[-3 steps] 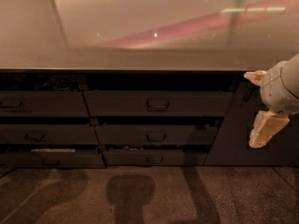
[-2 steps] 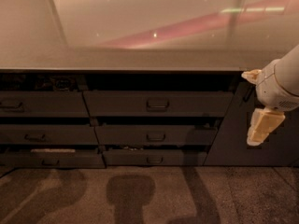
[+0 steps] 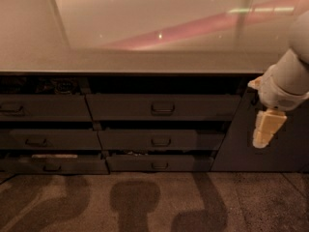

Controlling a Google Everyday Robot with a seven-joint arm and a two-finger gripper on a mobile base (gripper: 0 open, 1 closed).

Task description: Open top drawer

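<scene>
The top drawer (image 3: 193,108) is the wide dark grey front in the middle column, just under the countertop, with a small loop handle (image 3: 162,108) at its centre. A dark gap shows above the front. My gripper (image 3: 264,128) hangs down from the white arm at the right. It is in front of the plain dark panel, to the right of the drawer's right end and a little lower than its handle. It touches nothing and holds nothing that I can see.
A glossy countertop (image 3: 145,57) runs over the drawers. Two narrower drawer fronts (image 3: 160,140) lie below the top drawer. Another column of drawers (image 3: 43,108) stands at the left. A plain dark panel (image 3: 231,149) is at the right. The floor (image 3: 145,202) carries shadows.
My gripper and arm have moved a little to the left, towards the drawers. The drawers have not moved.
</scene>
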